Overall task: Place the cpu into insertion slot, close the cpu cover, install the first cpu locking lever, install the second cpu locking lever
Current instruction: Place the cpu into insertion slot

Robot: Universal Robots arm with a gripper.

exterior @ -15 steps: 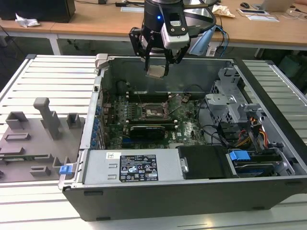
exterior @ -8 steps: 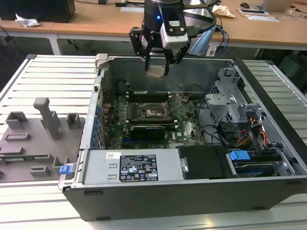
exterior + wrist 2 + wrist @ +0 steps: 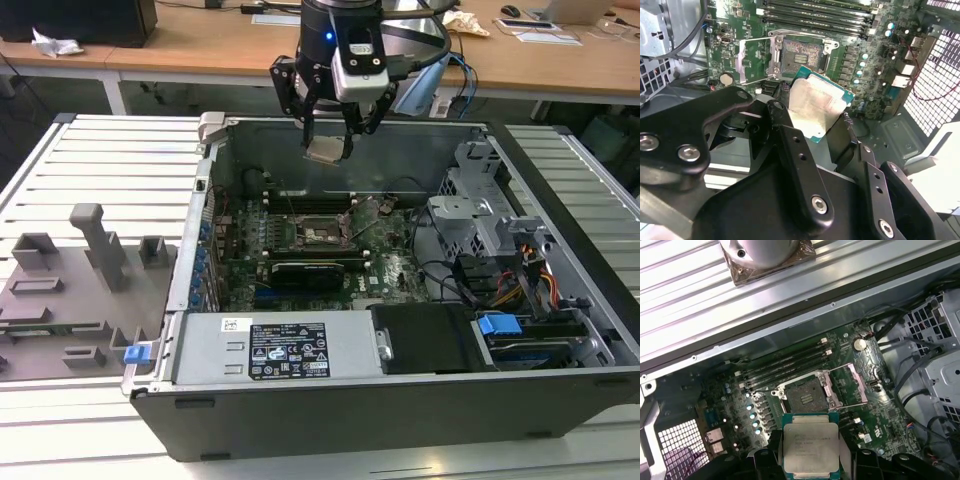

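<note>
The exterior view takes in the whole setting: a slatted metal table carrying one open computer case and, at the exterior view's left, one grey fixture of upright blocks. Inside the case lie one green circuit board, a power supply along the near wall, and a metal drive cage at the exterior view's right. The arm's claw hangs above the far side of the case, gripping the single cpu by its edges, so the chip is in the air above the board and well apart from it. Both wrist views give the detail the exterior view lacks: black fingers press on opposite sides of the cpu, its dull silver top faces the cameras, and its green rim shows. Beyond it the one insertion slot lies uncovered, its dark centre bare. The cpu cover is swung open to one side of the slot, and long memory slots run alongside.
</note>
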